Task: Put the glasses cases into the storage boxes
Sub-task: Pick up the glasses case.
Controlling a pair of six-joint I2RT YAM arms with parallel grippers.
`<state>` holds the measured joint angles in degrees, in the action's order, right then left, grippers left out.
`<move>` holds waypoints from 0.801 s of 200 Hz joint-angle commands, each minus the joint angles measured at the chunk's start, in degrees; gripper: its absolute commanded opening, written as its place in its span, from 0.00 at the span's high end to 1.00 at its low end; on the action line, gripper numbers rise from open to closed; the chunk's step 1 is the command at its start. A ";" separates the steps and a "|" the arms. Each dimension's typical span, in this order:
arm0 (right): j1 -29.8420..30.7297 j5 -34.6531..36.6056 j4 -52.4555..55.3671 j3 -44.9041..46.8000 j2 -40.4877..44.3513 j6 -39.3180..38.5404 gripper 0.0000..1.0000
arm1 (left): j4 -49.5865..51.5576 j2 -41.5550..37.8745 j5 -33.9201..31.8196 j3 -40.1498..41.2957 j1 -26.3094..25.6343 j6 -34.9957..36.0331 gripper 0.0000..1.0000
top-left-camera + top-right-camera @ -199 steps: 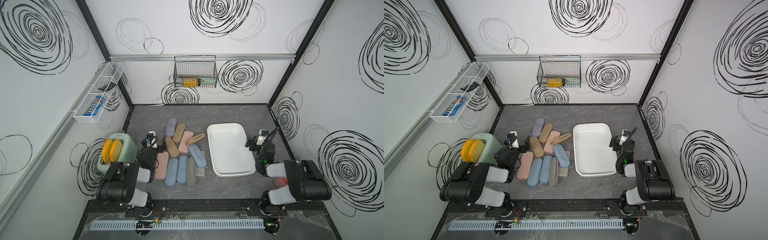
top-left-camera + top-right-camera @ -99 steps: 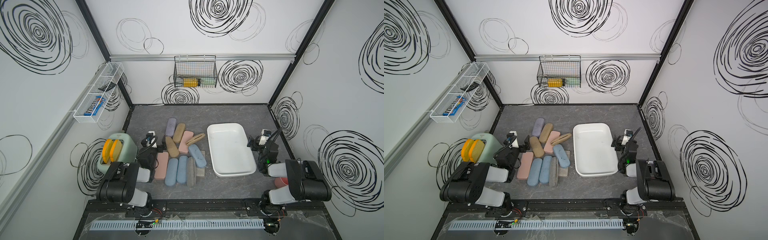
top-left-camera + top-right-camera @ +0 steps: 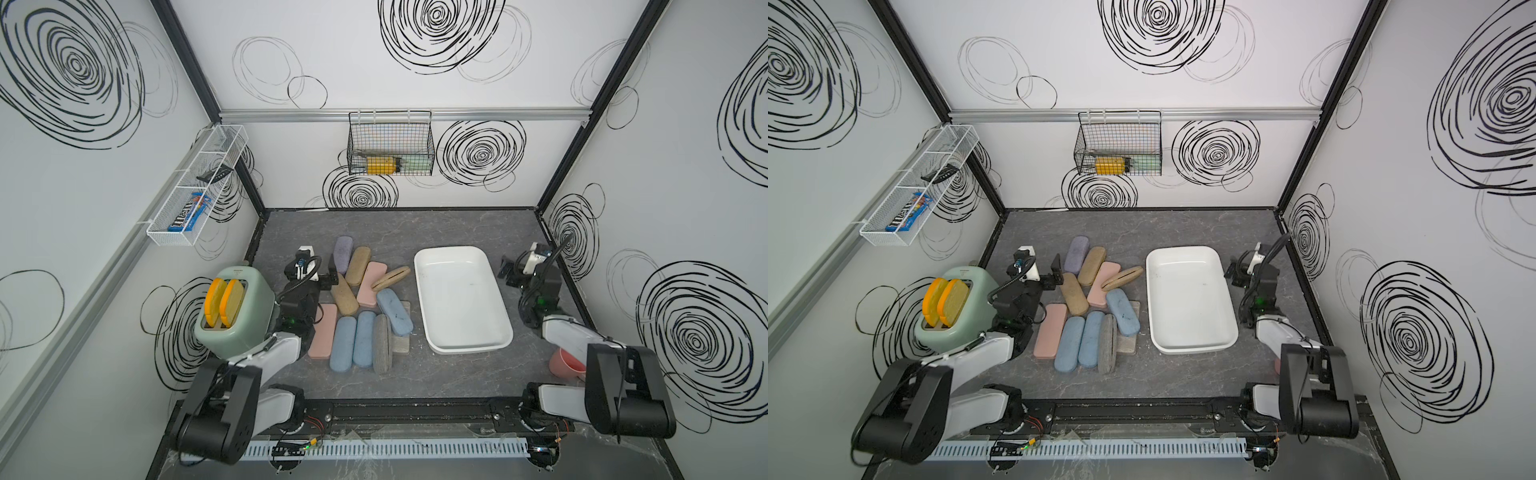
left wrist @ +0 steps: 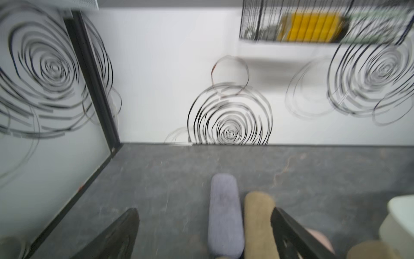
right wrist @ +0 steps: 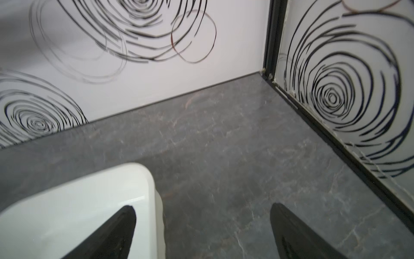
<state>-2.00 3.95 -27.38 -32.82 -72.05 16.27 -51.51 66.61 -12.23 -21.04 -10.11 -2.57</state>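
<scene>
One smooth white round-cornered storage box [image 3: 467,347]; eleven matte oblong glasses cases [image 3: 365,338] clustered on the desk [image 3: 415,224] just left of it (three blue, three tan, two pink, two grey, one lilac), unmoved since earlier; right hand [image 3: 509,274], open, has edged along the box's right rim; left hand [image 3: 331,272] open, empty.

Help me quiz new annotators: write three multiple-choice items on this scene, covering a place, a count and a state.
1. The white bin lies: A) between the glasses cases and the right gripper; B) left of the cases; C) on top of the cases.
2. The toaster holds how many slices: A) one; B) two; C) four.
3. The bin is: A) empty; B) half full; C) heaped.
Key: 1 A, both top views show it there; 2 B, two stand in the slots; 3 A, its floor is bare.
</scene>
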 commanded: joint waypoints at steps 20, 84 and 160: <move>-6.39 -12.09 23.05 -4.02 10.52 29.72 0.03 | 30.59 -8.12 -8.13 -13.55 -6.19 -12.83 0.04; 26.48 10.35 63.95 -27.88 8.60 21.21 0.03 | 61.04 -8.08 -7.64 -25.47 -26.35 -18.74 0.04; 59.50 3.54 55.51 -31.93 -9.47 19.66 0.18 | 62.19 -9.84 12.58 -15.37 -4.87 -33.05 0.00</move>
<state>52.77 7.75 27.59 -61.36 -74.32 36.42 9.78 57.65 -8.25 -39.13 -22.39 -29.28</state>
